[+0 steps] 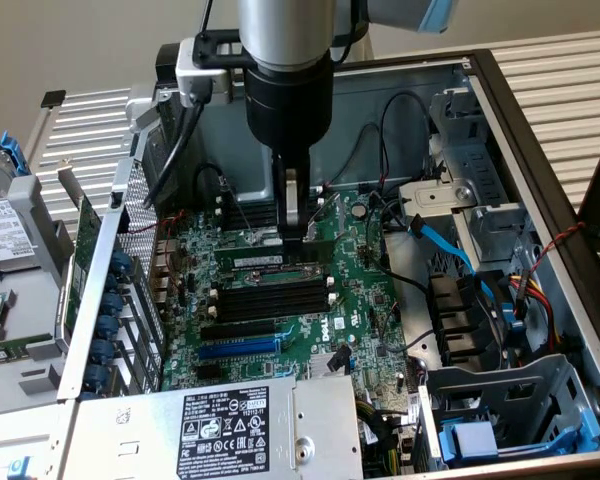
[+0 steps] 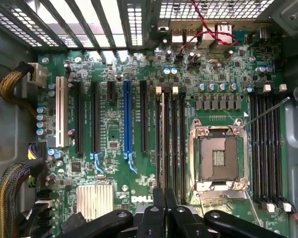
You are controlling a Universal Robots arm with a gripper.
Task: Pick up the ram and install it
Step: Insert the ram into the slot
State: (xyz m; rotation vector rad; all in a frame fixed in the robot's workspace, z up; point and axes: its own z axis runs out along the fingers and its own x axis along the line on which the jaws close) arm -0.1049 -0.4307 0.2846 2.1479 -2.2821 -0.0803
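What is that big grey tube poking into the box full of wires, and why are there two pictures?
The grey tube is a robot arm. One picture comes from a camera off the arm. The other comes from a camera on its wrist, facing the board. The box is an open computer. The big green board inside is its main part. The long black slots are where memory sticks plug in. The arm's hand reaches down close to the board, near those slots, and it is shut. A memory stick is pinched in it.
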